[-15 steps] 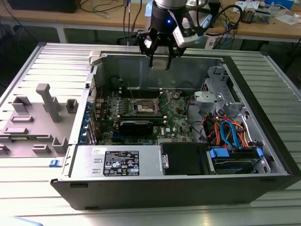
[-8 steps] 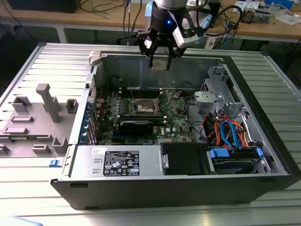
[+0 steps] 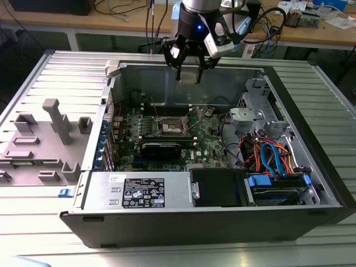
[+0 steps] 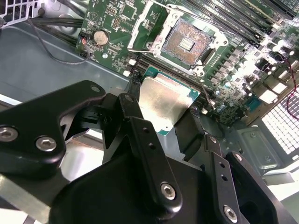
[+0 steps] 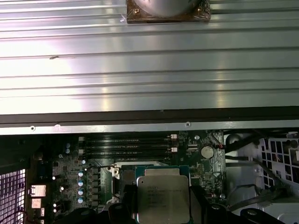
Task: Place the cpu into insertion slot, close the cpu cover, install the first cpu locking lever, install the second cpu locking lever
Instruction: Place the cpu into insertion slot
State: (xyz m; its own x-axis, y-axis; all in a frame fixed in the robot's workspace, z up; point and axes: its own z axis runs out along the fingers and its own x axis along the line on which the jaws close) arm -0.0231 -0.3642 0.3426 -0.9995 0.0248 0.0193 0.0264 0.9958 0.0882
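My gripper (image 3: 189, 71) hangs over the far rim of the open computer case (image 3: 311, 161), shut on the cpu (image 3: 189, 76), which sits flat between the black fingers (image 4: 128, 109). Both wrist views show the cpu's silvery top (image 4: 163, 105) (image 5: 163, 196) held at two opposite edges. The insertion slot (image 3: 171, 127) lies in the upper middle of the motherboard in the exterior view. Its dark contact field (image 4: 184, 44) is bare. The cpu cover (image 4: 145, 23) stands flipped open beside the slot. Thin wire locking levers (image 4: 140, 50) lie loose around it.
Long black memory slots (image 5: 126, 144) run beside the socket. A black card (image 3: 161, 149), a power supply (image 3: 139, 192) and coloured cables (image 3: 272, 156) crowd the near side of the case. A grey fixture plate (image 3: 44, 139) lies on the ribbed table at the exterior view's left.
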